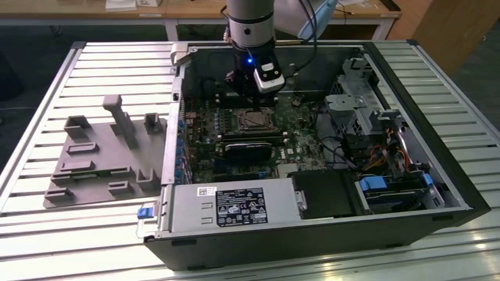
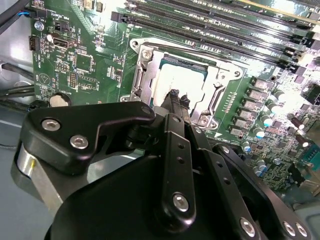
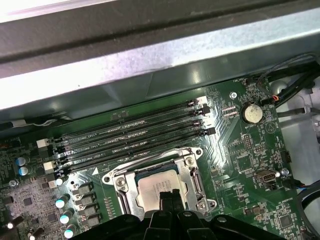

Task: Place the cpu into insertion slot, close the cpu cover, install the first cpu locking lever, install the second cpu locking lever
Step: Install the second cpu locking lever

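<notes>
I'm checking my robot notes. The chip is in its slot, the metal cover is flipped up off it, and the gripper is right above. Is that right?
Not quite. Both wrist views show the cover lying down around the chip, not flipped up. The chip is in its slot, and the gripper is right above.

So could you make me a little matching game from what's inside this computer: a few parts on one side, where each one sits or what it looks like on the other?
Things:
1. cpu
2. cpu cover
3. gripper
4. coin battery

Descriptions:
A. round silver disc on the green board
B. black, poised right above the socket
C. silver frame lying flat around the chip
D. pale square seated in the socket's middle

Pairs: 1-D, 2-C, 3-B, 4-A
</notes>
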Tool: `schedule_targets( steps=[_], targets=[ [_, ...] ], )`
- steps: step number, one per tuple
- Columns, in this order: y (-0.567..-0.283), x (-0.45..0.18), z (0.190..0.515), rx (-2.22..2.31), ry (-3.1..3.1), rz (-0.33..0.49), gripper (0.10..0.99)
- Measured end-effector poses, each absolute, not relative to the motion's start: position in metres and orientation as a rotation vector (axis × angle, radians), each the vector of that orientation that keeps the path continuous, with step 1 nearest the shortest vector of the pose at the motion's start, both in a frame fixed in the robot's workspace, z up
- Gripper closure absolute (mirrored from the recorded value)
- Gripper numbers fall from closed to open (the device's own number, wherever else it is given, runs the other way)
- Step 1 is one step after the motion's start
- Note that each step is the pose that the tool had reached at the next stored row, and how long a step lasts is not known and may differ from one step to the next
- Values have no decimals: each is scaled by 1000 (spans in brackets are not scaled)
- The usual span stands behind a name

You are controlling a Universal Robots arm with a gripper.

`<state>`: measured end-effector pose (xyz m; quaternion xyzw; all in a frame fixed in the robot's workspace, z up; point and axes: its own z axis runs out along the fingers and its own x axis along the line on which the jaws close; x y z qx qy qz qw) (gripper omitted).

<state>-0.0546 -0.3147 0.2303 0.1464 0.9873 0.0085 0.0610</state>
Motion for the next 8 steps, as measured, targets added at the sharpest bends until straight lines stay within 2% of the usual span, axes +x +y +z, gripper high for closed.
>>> schedule_targets(
  steps=[8],
  targets=[
    [-316,-55,231,443,2987,25,984]
  ],
)
